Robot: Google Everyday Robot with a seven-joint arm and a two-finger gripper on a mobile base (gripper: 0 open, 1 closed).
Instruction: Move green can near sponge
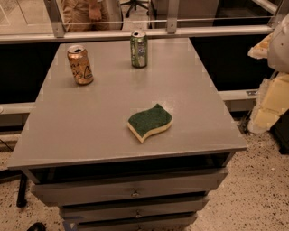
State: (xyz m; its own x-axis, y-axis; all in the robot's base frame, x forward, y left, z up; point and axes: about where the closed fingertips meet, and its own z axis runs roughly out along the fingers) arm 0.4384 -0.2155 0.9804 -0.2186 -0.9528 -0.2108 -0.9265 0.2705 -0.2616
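Upright alum. green can [139,48] at table [90,131] far edge. Flat wavy sponge [150,122], coarse green top, well apart. Gripper [267,108] off rt side; state: open.

At the right edge, beside the table [67,135], the tool [267,113] shows only as pale blurred blocks, partly cut off by the frame. Markings on the green can [139,49] and the orange-gold can [80,64] are too small to read. A person [86,13] beyond the rail [203,31] is cut off at the top, the lowest drawer [135,222] at the bottom.
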